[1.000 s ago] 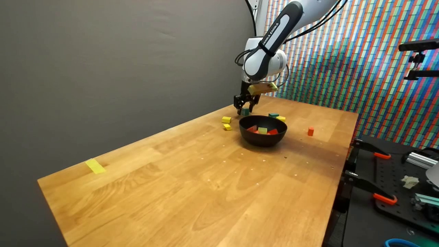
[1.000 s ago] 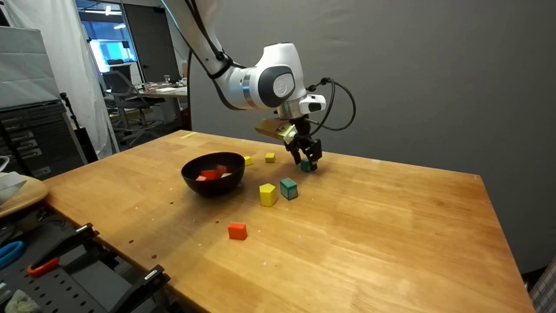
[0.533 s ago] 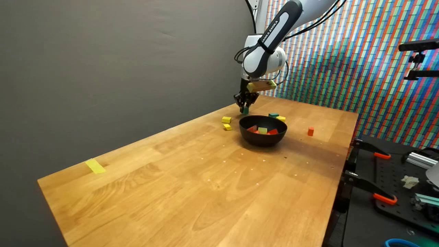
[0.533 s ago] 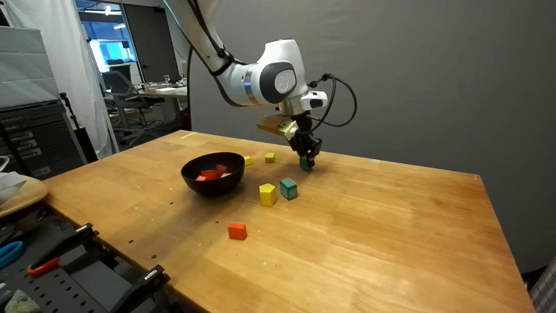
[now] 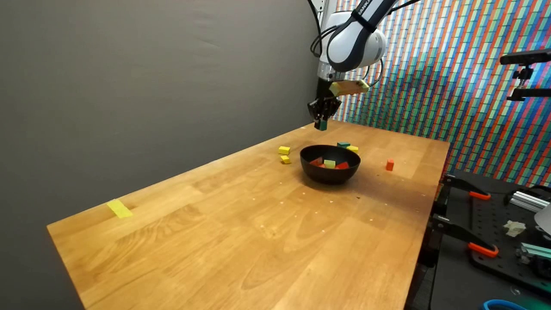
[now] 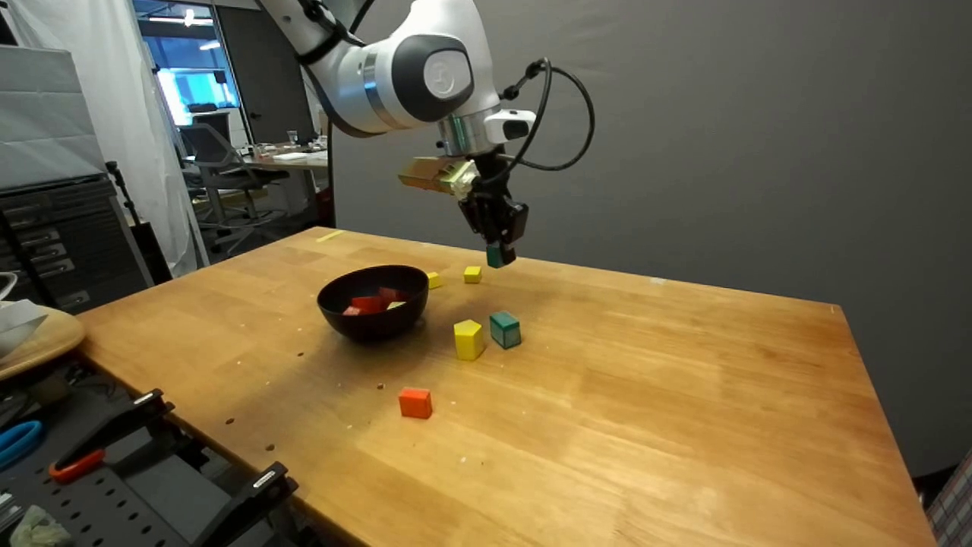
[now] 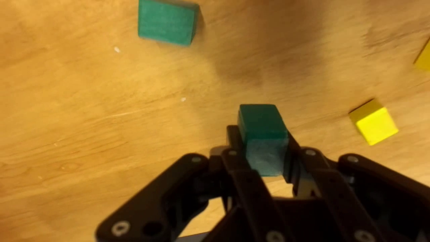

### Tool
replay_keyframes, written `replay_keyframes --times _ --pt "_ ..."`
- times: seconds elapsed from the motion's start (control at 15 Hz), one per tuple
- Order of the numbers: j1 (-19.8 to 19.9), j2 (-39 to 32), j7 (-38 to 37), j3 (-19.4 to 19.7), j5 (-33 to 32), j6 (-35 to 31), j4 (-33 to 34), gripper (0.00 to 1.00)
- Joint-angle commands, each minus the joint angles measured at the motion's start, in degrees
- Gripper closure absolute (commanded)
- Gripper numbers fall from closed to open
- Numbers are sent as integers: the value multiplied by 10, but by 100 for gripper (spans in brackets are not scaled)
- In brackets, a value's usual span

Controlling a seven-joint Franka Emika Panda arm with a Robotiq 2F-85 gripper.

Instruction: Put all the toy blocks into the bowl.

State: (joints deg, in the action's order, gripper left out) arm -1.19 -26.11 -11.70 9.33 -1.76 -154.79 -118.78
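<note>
My claw [image 7: 263,138]: closed around the held green block [image 6: 493,257], a finger against each of two opposite faces, clear above the wooden table [image 6: 683,380].
Held green block: in the air, to the side of the black bowl [image 6: 372,327] in an exterior view, not over it.
Weight and stiffness: light and hard, I reckoned, likely painted wood; a firm squeeze seemed safe, though smooth faces might have let it twist.
Best hold: flat face to flat face; part of it stuck out beyond my fingers, so I feared a knock on the bowl's rim more than crushing.
Second green block [image 6: 505,330]: on the table, just beside a standing yellow block [image 6: 468,341]; I would have pinched the faces that kept my fingers out of the gap.
Small yellow blocks [image 5: 284,150]: two, near the bowl, probably lighter, with less face to pinch.
Orange block [image 6: 415,403]: well apart from the rest, its sides free.
Bowl contents: red blocks [image 6: 368,305] and a pale yellow block [image 5: 329,164] lay inside; a low release seemed wise, since hard blocks could bounce.
</note>
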Motion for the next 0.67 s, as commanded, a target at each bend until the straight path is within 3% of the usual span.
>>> replay_keyframes --times 0.0,0.2,0.6 --pt "-9 129 11 -26 -2 -20 -140 88" --pt "-9 171 16 -70 33 6 -182 88" --pt "-32 142 -61 -86 23 4 -185 88"
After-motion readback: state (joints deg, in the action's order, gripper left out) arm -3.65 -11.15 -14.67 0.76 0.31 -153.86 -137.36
